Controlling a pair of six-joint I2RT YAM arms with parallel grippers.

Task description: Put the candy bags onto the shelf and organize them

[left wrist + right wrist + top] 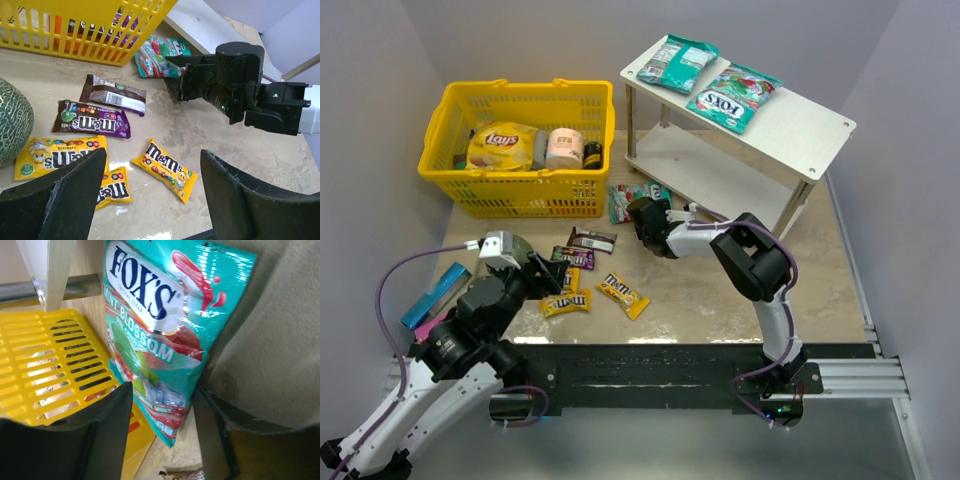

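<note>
Two teal candy bags (677, 61) (733, 96) lie on the top board of the white shelf (800, 125). A third teal FOX'S bag (632, 197) lies on the table by the basket. My right gripper (642, 214) is open, and the bag's near end (165, 360) sits between its fingers. Small M&M's packets lie on the table: yellow ones (165, 169) (114, 186) (60, 155), a purple one (92, 119) and a brown one (114, 93). My left gripper (152, 200) is open and empty, hovering above the yellow packets.
A yellow basket (520, 190) at the back left holds a Lay's bag (502, 147) and jars. A flat blue packet (435, 293) lies at the far left. A green netted round object (12, 125) sits beside the left gripper.
</note>
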